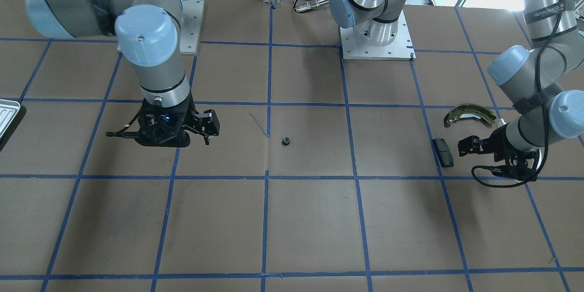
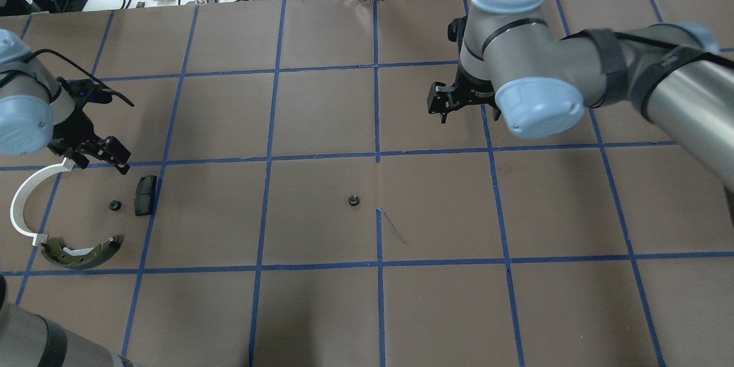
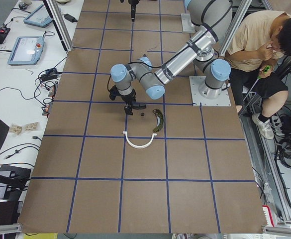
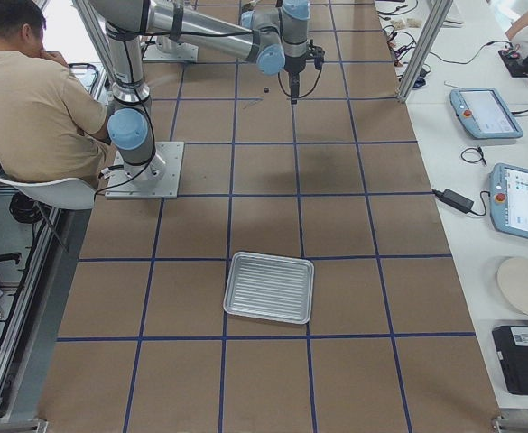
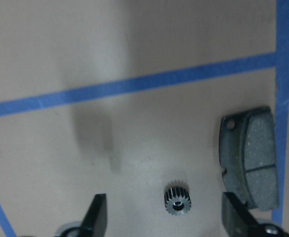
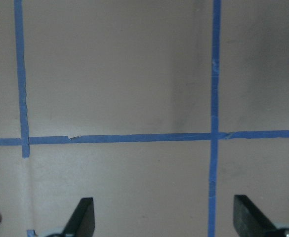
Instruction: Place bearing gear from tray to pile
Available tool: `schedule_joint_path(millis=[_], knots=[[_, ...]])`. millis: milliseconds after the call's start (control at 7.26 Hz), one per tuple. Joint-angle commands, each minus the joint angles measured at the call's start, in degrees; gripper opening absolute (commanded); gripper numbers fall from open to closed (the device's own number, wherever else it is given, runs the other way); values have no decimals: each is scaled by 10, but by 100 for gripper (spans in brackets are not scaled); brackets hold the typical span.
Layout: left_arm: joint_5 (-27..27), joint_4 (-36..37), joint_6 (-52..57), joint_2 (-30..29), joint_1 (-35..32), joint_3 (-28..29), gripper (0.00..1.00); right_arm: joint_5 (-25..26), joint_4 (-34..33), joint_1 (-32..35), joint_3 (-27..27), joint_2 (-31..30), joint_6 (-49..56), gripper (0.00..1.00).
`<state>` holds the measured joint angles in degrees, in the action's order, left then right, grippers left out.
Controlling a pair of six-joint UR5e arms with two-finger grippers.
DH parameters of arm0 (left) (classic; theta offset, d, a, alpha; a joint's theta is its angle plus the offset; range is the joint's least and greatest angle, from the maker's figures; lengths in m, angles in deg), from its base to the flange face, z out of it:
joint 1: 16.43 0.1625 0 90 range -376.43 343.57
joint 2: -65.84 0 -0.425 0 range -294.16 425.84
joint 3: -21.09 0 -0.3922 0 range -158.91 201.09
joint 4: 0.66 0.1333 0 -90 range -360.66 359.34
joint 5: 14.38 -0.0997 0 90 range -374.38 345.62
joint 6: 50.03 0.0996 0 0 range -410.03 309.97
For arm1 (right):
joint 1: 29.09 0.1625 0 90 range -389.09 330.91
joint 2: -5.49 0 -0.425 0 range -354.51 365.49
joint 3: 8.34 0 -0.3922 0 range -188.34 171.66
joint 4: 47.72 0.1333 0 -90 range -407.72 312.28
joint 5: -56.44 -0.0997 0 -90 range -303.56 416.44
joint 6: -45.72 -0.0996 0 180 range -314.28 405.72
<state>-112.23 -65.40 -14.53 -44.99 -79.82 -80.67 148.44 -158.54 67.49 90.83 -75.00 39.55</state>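
Bearing gear [image 2: 115, 205] sits lower left in overhead, in the pile [image 2: 83, 252], just beside black pad [image 2: 145, 195]. Left gripper [image 2: 105, 160] near it, spread wide, empty. Second gear [image 2: 354, 200] mid-frame. Right gripper [image 6: 166, 217] wide, empty. Tray [image 4: 269, 287] well apart.
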Motion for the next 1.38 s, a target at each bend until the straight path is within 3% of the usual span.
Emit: schedule_joint_path(millis=[0,138,275,551,826,964,1240], knots=[[21,-42,-123,21,-115,32,100,3,104,-16,-83,-63,50,100],[35,-43,-173,31,-165,26,100,1,151,-11,-139,-55,48,100],[36,-43,-228,38,-218,21,100,1,199,-9,-141,-51,45,100],[44,-21,-332,29,-303,21,100,-5,193,-9,-101,-99,78,100],[102,-18,-432,16,-368,13,100,-24,180,-14,-78,-113,96,100],[103,6,-438,10,-397,1,100,-13,177,-22,-59,-115,99,100],[105,84,-486,-3,-421,-52,100,-14,172,-54,-72,-112,107,100]])
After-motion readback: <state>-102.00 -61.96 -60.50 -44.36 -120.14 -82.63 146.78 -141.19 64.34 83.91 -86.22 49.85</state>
